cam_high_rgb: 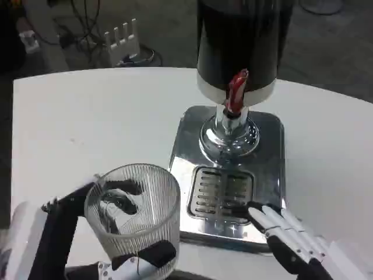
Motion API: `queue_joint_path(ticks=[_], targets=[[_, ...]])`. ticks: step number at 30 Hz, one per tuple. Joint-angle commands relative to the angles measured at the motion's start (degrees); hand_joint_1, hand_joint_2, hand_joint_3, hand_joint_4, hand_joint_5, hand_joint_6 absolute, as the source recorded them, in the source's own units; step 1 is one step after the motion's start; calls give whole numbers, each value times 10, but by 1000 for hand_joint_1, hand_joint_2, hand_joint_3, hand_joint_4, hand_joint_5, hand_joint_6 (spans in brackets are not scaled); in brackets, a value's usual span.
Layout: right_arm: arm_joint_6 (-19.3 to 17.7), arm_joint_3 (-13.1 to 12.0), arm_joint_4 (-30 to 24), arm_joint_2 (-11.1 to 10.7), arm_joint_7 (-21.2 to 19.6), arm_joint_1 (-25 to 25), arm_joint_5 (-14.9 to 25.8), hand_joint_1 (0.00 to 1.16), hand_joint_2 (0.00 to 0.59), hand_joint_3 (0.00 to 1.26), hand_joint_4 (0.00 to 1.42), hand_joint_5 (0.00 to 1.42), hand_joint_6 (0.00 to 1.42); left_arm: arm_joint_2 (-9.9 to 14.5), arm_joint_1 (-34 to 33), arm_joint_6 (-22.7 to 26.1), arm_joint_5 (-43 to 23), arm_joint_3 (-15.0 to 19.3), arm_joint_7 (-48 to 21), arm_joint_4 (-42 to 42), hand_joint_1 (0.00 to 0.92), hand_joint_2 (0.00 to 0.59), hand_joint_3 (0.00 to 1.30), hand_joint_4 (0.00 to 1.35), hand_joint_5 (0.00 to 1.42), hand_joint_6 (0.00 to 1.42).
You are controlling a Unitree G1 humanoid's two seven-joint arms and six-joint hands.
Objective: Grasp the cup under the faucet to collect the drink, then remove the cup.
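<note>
Gripping the cup [135, 219] near the lower left of the head view, the left hand [87, 233] wraps the ribbed, clear glass wall: we see dark fingers through the glass on its far-left side and a black fingertip [152, 254] pressed against the near wall at the bottom. We find the cup upright, its open mouth facing up, held just left of the dispenser base [268, 151] and in front of its left corner, over the white worktop [87, 116]. It sits well short of the faucet [236, 92], whose red lever hangs below the dark drink tank [242, 41] at the top centre. Whether the cup rests on the worktop or is lifted, we cannot tell; we also cannot tell whether it holds any liquid.

At the lower right, the right hand [288, 236] lies with its white and black fingers extended and apart, holding nothing; its fingertips [256, 209] reach the near right edge of the slotted drip grille [221, 195] set into the polished base. We note the chrome pedestal [228, 134] standing between grille and tank. Beyond the worktop, a white power strip [122, 35] and cables lie on the floor.
</note>
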Motion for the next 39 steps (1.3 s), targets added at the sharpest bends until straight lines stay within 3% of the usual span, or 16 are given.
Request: queue_joint_path(ticks=[1,14,24,29,34,39], targets=[[-10,3,-10,1,-5,8,3,356,475,95,42,0,0,-3,4,-17,-9,0,4,-17,478,63,870,899,937,767],[-12,18,-6,8,-12,31,-9,356,475,95,42,0,0,-9,5,-35,-17,16,20,8,474,73,860,899,943,788],[-12,28,-3,12,-13,33,-17,356,475,103,51,0,0,1,-12,-57,-36,42,19,52,474,78,840,899,955,804],[-11,26,0,10,-12,29,-14,356,476,104,52,0,0,11,-43,-63,-29,47,18,75,476,75,835,899,955,823],[-11,15,-4,12,-16,37,-8,356,476,104,52,0,0,36,-104,-61,-31,54,14,127,491,79,834,897,983,847],[-11,8,-8,13,-18,45,-5,356,476,104,52,0,0,59,-190,-47,-33,53,15,220,493,75,834,899,985,861]])
